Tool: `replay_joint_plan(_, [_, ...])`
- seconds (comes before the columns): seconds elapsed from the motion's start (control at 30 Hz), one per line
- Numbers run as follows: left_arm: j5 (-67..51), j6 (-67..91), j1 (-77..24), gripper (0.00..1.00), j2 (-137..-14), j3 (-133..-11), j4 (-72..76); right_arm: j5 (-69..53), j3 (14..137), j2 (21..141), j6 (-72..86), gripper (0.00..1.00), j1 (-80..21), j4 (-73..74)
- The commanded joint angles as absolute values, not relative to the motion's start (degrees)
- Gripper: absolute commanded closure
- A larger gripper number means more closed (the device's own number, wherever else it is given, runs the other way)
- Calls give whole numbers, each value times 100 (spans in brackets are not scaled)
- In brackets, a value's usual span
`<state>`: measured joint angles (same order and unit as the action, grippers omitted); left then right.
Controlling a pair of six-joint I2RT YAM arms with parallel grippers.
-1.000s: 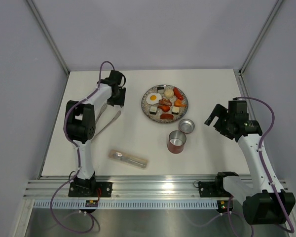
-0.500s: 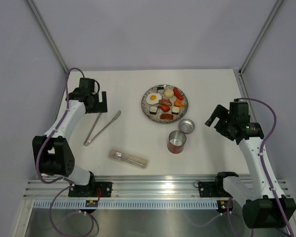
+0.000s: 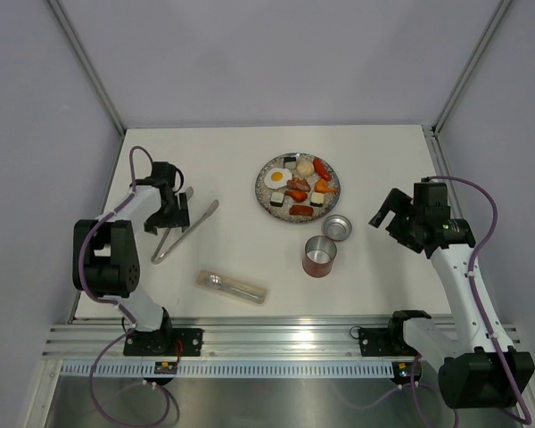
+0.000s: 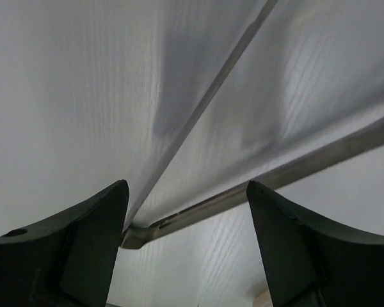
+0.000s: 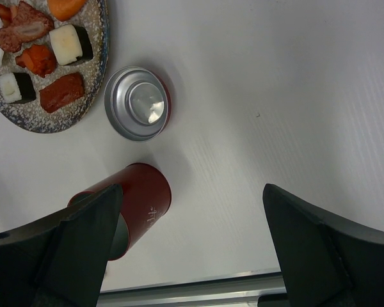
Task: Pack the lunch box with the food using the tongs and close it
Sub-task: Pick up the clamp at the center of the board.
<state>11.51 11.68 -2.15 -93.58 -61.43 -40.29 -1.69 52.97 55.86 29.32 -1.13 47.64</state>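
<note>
The silver tongs [image 3: 185, 232] lie flat on the white table at the left, their arms pointing up-right. My left gripper [image 3: 170, 216] hovers low over their middle, open. In the left wrist view the tongs [image 4: 256, 176] run across the gap between the left gripper's [image 4: 187, 187] jaws, untouched. The red lunch box [image 3: 319, 256] stands upright and uncovered, its lid [image 3: 338, 226] lying upside down beside it. Toy food [image 3: 299, 185] fills the speckled plate [image 3: 264, 198]. My right gripper [image 3: 388, 214] is open and empty, right of the lunch box [image 5: 141, 201] and lid [image 5: 137, 102].
A clear packet holding a spoon [image 3: 232, 286] lies near the front, between the tongs and the lunch box. A metal rail [image 3: 276, 337] runs along the near table edge. Grey walls close in the left, right and back sides.
My left arm swung from beside the plate out to the left, then came down over the tongs with its jaws apart. The tongs stayed where they were. The right arm has not moved.
</note>
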Motion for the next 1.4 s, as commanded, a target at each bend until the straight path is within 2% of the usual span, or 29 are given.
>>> replay_joint_plan(0.0, [1239,1239,-167,29,-9790,-6477,-3657,-290,5370,5485,2927,1,-123,4632])
replay_joint_plan(0.07, [1222,1222,-158,33,-9983,-6556,-3639,-281,5353,5467,2927,0,-123,4658])
replay_joint_plan(0.13, [1213,1204,-150,43,-10142,-6618,-3578,-264,5344,5449,2909,1,-123,4693])
replay_joint_plan(0.17, [1187,1213,-149,49,-10160,-6636,-3551,-255,5344,5432,2909,1,-123,4702])
replay_joint_plan(0.2, [1169,1222,-141,61,-10186,-6697,-3559,-237,5335,5414,2892,0,-132,4702])
replay_joint_plan(0.3, [1029,1257,-141,77,-10239,-6837,-3533,-220,5344,5414,2883,1,-132,4728])
replay_joint_plan(0.33, [976,1257,-141,87,-10326,-6977,-3542,-220,5344,5423,2874,1,-132,4737])
replay_joint_plan(0.4, [870,1231,-141,95,-10476,-7180,-3586,-167,5388,5440,2848,0,-123,4799])
replay_joint_plan(0.43, [870,1222,-141,99,-10642,-7398,-3638,-150,5405,5440,2839,1,-123,4825])
replay_joint_plan(0.63, [905,1055,-141,100,-11047,-7962,-3586,-62,5493,5405,2795,1,-132,4931])
replay_joint_plan(0.7, [905,976,-141,96,-11162,-8147,-3560,-62,5502,5440,2795,1,-123,4957])
replay_joint_plan(0.77, [836,932,-149,86,-11215,-8252,-3603,-62,5511,5458,2795,1,-132,4992])
replay_joint_plan(0.8, [809,923,-149,69,-11258,-8383,-3647,-53,5502,5458,2795,1,-123,4992])
replay_joint_plan(0.87, [730,940,-149,55,-11224,-8437,-3709,-35,5476,5441,2821,1,-123,4975])
replay_joint_plan(0.9, [712,1001,-149,44,-11128,-8437,-3726,-35,5467,5423,2830,1,-123,4975])
replay_joint_plan(1.1, [536,1151,-193,32,-10390,-8183,-3683,-202,5537,5440,2874,1,-132,4948])
replay_joint_plan(1.13, [527,1143,-246,23,-10128,-8043,-3622,-202,5555,5440,2883,0,-123,4948])
replay_joint_plan(1.23, [501,1020,-430,5,-9653,-7631,-3464,-193,5572,5441,2857,1,-123,4913])
replay_joint_plan(1.3, [754,1011,-536,1,-9467,-7384,-3323,-185,5546,5475,2848,1,-132,4887])
replay_joint_plan(1.37, [1080,1011,-633,1,-9274,-6946,-2981,-220,5511,5519,2839,0,-132,4843])
